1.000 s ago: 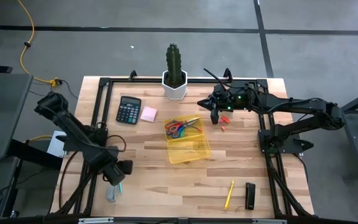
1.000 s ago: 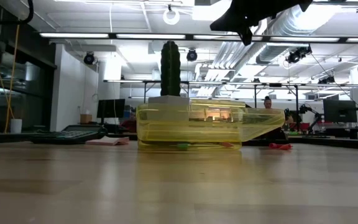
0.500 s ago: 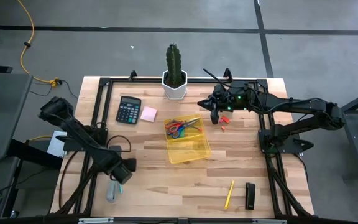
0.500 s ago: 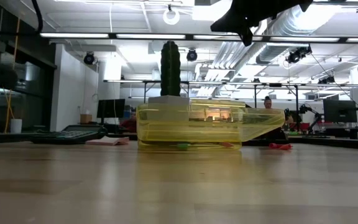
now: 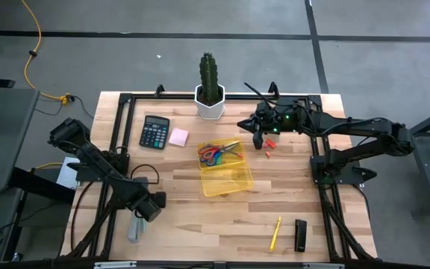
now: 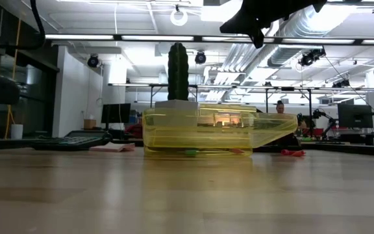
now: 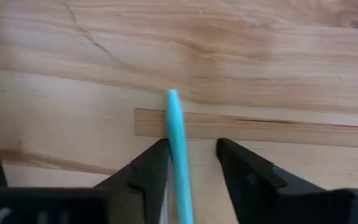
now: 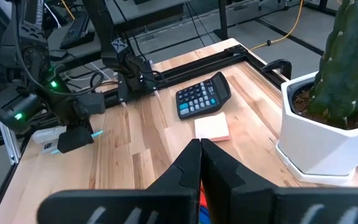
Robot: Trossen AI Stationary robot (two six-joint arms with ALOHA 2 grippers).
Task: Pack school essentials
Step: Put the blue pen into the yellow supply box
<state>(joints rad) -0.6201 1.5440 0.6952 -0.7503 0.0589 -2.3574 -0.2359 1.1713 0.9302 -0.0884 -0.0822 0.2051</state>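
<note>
Light-blue pen (image 7: 178,146) sits between the two dark fingers (image 7: 145,171) of the left gripper (image 7: 188,163), its tip poking out past them over the bare wood. It lies against one finger, with a clear gap to the other, so the fingers are narrowly apart and I cannot tell that they clamp it.

From above, the left gripper (image 5: 149,207) hangs over the near left part of the wooden worktop (image 5: 200,217), its arm stretched in slantwise from the left edge, with a grey oblong block (image 5: 134,229) just beside it.

The right gripper (image 5: 257,140) is held high above the far right of the worktop, fingers (image 8: 194,163) pressed together and holding nothing, its arm reaching in level from the right side.

At the middle stands a clear yellow tray (image 5: 226,173) with red-handled and blue-handled scissors (image 5: 216,153) in its far end. A pink sticky-note pad (image 5: 178,137) lies beside a black calculator (image 5: 154,131), near a potted cactus (image 5: 210,78) at the far edge. Small red pieces (image 5: 268,149) lie below the right gripper. A yellow pencil (image 5: 275,232) lies near the front edge, next to a small black object (image 5: 300,235).
</note>
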